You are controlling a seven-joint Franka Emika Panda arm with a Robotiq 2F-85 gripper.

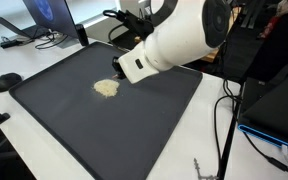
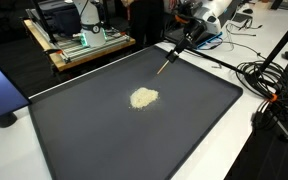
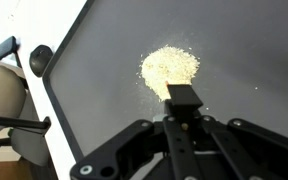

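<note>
The tan stick [image 2: 169, 62] sits clamped in the closed jaws, tip near the pale crumb pile [image 3: 169, 70].

I see the mat [image 2: 74, 120] lying flat on the tabletop [image 1: 199, 135], with the grain pile [image 2: 143, 98] on it near its middle. My pincer [image 3: 187, 122] hangs over the mat, and the stick [image 2: 167, 64] clamped in it slants down beside the pile. A mouse [image 1: 6, 82] sits on the tabletop off one corner of the mat.

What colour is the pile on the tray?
The pile is pale beige, clearest in the wrist view.
</note>
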